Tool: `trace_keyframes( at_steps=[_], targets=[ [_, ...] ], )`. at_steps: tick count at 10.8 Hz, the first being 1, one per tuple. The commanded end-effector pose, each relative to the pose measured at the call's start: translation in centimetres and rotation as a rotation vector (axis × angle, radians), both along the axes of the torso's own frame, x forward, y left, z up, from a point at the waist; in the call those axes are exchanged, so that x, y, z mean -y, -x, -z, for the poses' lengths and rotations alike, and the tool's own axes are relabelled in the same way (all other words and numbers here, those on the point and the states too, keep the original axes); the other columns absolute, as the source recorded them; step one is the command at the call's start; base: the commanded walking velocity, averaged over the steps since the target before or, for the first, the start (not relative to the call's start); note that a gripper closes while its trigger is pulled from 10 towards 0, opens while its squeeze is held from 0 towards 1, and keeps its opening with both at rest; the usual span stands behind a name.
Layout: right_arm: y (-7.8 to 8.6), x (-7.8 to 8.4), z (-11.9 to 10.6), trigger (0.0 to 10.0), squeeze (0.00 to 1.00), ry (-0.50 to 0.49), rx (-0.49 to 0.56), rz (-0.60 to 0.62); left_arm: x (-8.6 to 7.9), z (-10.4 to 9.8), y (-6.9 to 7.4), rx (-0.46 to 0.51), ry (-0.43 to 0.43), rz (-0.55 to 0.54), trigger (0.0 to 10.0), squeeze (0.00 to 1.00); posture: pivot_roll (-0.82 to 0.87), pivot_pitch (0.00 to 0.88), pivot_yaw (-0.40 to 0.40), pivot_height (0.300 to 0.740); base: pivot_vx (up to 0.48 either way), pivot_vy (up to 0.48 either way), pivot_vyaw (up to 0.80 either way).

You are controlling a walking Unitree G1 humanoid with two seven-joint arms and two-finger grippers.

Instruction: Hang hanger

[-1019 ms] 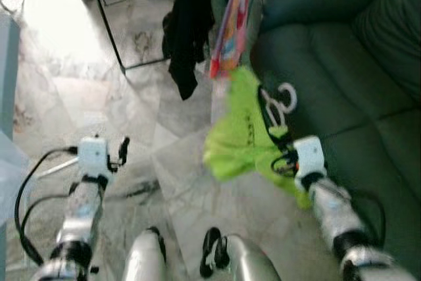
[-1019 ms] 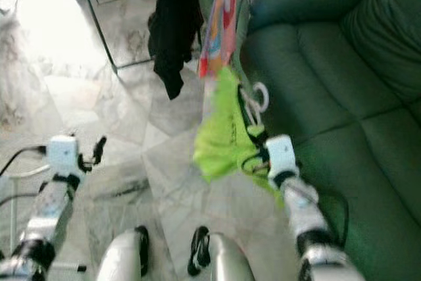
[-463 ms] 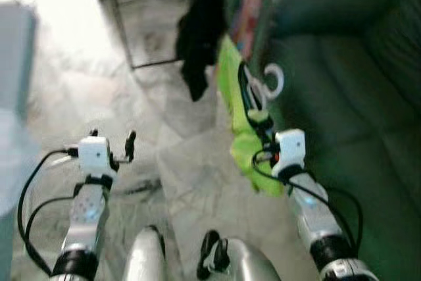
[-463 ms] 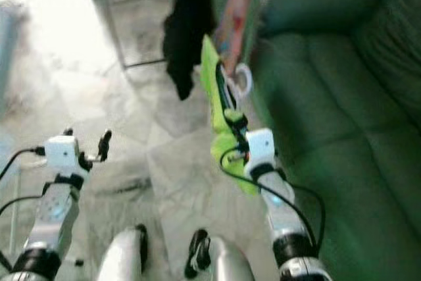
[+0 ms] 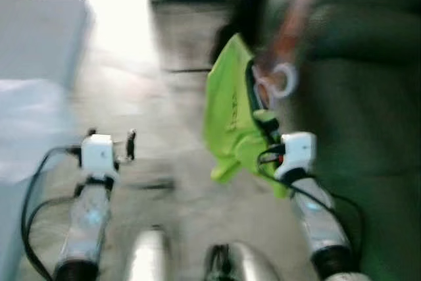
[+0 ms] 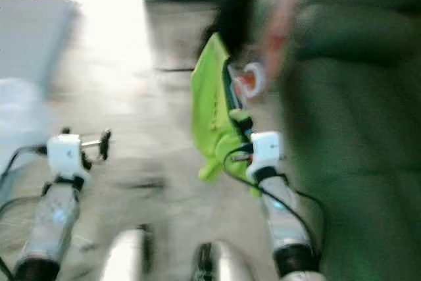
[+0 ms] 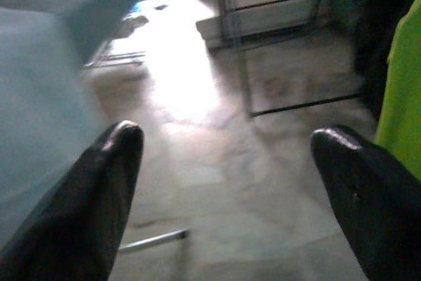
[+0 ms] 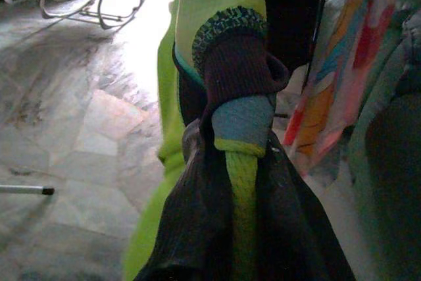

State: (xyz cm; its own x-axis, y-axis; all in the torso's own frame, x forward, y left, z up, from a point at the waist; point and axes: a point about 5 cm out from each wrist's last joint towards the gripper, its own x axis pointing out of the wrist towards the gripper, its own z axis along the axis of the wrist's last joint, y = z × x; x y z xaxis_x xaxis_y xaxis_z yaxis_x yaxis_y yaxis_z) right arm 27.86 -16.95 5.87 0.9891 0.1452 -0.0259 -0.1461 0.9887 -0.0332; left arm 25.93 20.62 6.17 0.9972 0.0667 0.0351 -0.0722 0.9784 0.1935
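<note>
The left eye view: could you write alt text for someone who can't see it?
Blurred by motion, the robot's right tool holds up a lime-green garment on a white hanger, beside a dark green sofa. The left tool is raised over the pale stone floor, holding nothing. Dark and colourful clothes hang ahead.

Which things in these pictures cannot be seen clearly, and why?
- Hanger hook: eye views, motion blur; its shape is only a pale loop.
- Rack rail: cut off by the top edge of the eye views.
- Hanging clothes and sofa: eye views, smeared by blur.
</note>
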Motion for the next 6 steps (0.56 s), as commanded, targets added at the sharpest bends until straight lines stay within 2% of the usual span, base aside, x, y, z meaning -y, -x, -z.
trace_keyframes(
  at_steps=[1, 2, 5, 6],
  targets=[
    [0.2, 0.9, -0.2, 10.0, 0.00, -0.012, 0.015, 0.055, -0.1, -0.2, 0.0, -0.001, -0.015, -0.005, 10.0, 0.00, 0.06, 0.131, -0.061, 0.740, 0.000, 0.000, 0.73],
    [0.7, 1.4, 0.4, 10.0, 0.00, -0.007, -0.002, 0.088, -0.2, -0.3, 0.1, -0.005, -0.021, -0.012, 10.0, 0.00, 0.07, 0.123, -0.053, 0.740, 0.000, 0.000, 0.73],
    [0.0, 1.9, 0.5, 10.0, 0.00, 0.000, -0.002, 0.192, -0.1, -2.2, -1.2, 0.053, -0.087, -0.045, 10.0, 0.00, 0.11, 0.109, -0.018, 0.740, 0.000, 0.000, 0.69],
    [0.6, 2.8, 1.0, 10.0, 0.00, 0.008, -0.009, 0.260, -0.1, -2.0, -0.4, 0.045, -0.074, -0.045, 10.0, 0.00, 0.10, 0.123, -0.006, 0.740, 0.000, 0.000, 0.00]
  ],
)
